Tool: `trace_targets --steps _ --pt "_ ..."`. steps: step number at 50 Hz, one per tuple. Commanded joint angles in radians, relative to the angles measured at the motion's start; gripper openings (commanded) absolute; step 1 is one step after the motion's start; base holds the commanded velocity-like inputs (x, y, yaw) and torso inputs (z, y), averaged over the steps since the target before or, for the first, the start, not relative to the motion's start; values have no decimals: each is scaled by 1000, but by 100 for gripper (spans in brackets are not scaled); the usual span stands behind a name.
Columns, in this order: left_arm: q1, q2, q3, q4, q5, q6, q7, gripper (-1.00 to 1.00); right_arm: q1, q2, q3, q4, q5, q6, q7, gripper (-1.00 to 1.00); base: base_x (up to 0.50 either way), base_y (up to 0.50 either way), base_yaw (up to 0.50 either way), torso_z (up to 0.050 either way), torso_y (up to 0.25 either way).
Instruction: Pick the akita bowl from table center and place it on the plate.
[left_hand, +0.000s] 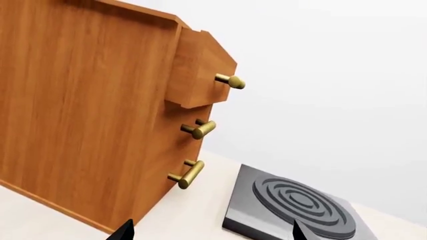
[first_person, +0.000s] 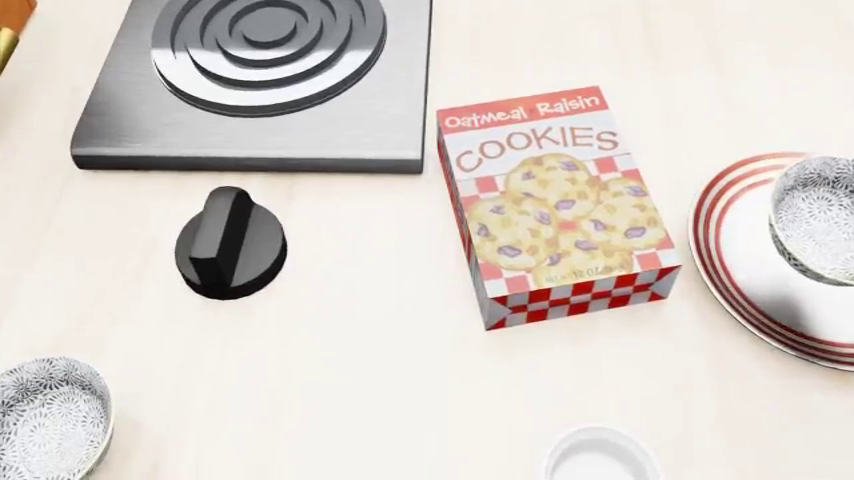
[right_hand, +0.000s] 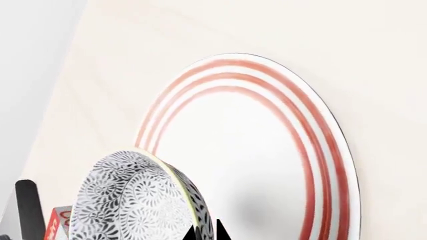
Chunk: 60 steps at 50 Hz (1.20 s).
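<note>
Filling the left half of the left wrist view is a wooden cabinet (left_hand: 87, 110) w/ brass handles (left_hand: 199, 129), standing on the pale table (first_person: 400, 380). Next biggest, the grey burner slab (first_person: 254, 80) sits at upper left of the head view, its black knob (first_person: 230, 243) lying just below it on the table. Cookie box (first_person: 558, 205) lies mid-frame, label up. At the right edge is the plate (first_person: 747, 270), white w/ red rings, partly cut off. The bowl (first_person: 817, 215) is over the plate's right part, tilted on its side in the right wrist view, speckled inside facing the cam. Right gripper (right_hand: 205, 232): only dark tips show at the bottom edge, right at the bowl rim, and they're pinching it. Left gripper (left_hand: 210, 231): two dark tips set well apart, nothing between them. A 2nd speckled bowl (first_person: 47, 420) sits at lower left; a small white cup (first_person: 601, 458) at bottom center.
</note>
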<state>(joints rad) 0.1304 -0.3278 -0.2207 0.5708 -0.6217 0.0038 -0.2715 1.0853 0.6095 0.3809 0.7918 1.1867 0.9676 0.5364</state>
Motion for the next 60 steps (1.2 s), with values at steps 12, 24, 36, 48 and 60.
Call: trace_targets --steps 12,24,36,48,60 --pt "4 -9 0 11 -4 2 -9 100 44 0 -41 132 -52 -80 -109 -100 0 0 0 0 1" --pt "10 -12 -2 17 -7 7 -12 100 76 -2 -68 205 -85 -111 -154 -100 0 0 0 0 0" --pt "17 -16 -4 25 -9 12 -15 100 55 -2 -50 165 -77 -123 -124 100 0 0 0 0 0" --pt "21 -17 -3 25 -10 18 -15 100 -80 -41 52 -141 -3 -193 -97 100 0 0 0 0 0" --pt "29 -21 -7 32 -18 24 -15 100 -192 -105 188 -451 26 -341 15 100 0 0 0 0 0"
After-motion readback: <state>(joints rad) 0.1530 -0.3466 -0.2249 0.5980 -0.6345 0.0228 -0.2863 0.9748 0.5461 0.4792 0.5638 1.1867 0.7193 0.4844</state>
